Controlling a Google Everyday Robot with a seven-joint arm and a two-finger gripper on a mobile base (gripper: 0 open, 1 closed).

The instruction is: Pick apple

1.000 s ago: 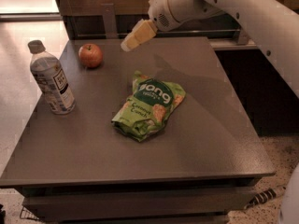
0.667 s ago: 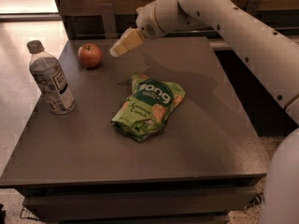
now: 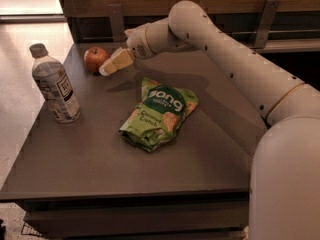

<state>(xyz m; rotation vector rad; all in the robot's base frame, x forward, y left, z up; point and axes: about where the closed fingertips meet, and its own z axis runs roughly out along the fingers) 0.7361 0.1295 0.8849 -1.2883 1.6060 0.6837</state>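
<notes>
The apple (image 3: 96, 58) is small, round and red with orange patches. It sits near the far left edge of the dark table (image 3: 95, 154). My gripper (image 3: 108, 69) reaches in from the right on the white arm (image 3: 235, 64). Its cream fingers point down-left, and their tips are just right of the apple, close to it. The apple rests on the table, not held.
A green snack bag (image 3: 160, 114) lies flat at the table's middle. A clear water bottle (image 3: 54, 84) stands upright at the left edge. A wooden wall with rails (image 3: 270, 14) runs behind the table. My arm's base (image 3: 285, 184) fills the lower right.
My gripper has moved left and down across the back of the table, from well right of the apple to just beside it. The apple, bag and bottle have not moved.
</notes>
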